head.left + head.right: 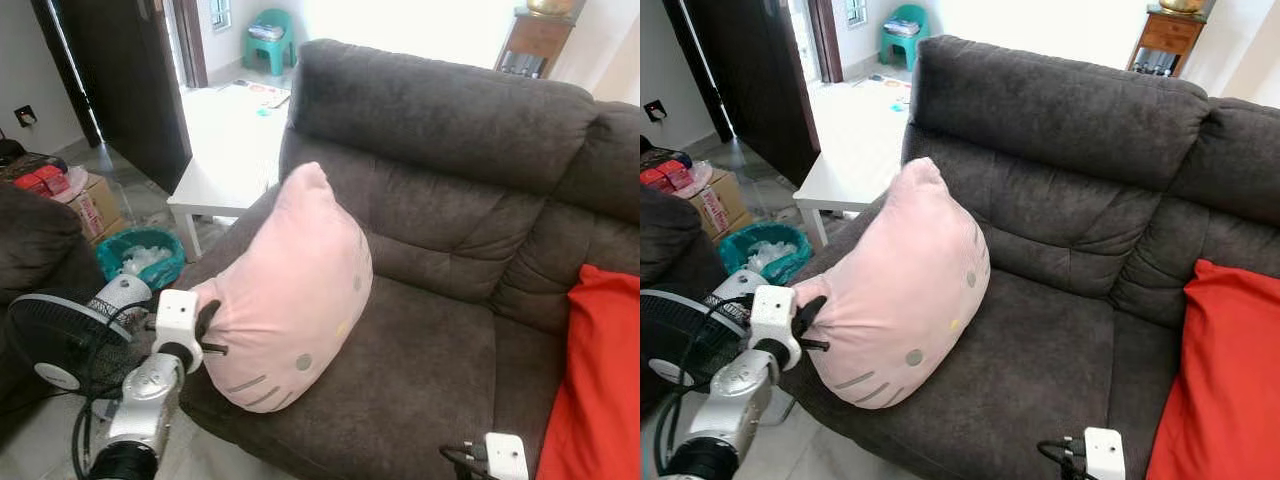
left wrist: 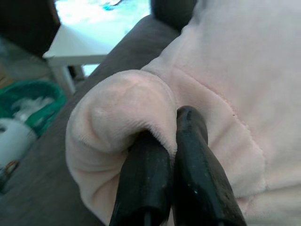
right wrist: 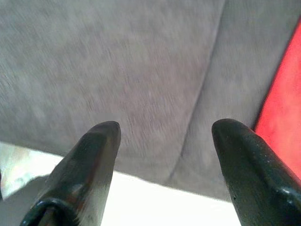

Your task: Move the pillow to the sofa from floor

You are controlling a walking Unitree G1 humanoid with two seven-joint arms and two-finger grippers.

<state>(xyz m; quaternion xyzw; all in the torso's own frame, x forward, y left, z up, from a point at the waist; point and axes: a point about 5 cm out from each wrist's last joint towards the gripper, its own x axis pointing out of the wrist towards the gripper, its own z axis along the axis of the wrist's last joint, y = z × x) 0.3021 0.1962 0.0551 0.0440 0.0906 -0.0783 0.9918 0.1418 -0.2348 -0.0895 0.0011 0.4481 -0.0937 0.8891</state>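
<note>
Now pillow [image 1: 290, 290] leans upright, ear [image 1: 308, 177] pointing upward.

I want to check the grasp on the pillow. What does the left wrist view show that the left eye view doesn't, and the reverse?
Left wrist view: the left gripper has its fingers shut, pinching a fold at the pink pillow corner. Left eye view: the pillow body resting upright on the grey sofa seat, a red cushion to its right. Both: pillow, sofa edge, white table, green basket.

Red cushion [image 1: 600, 390] cut off at frame edge
</note>
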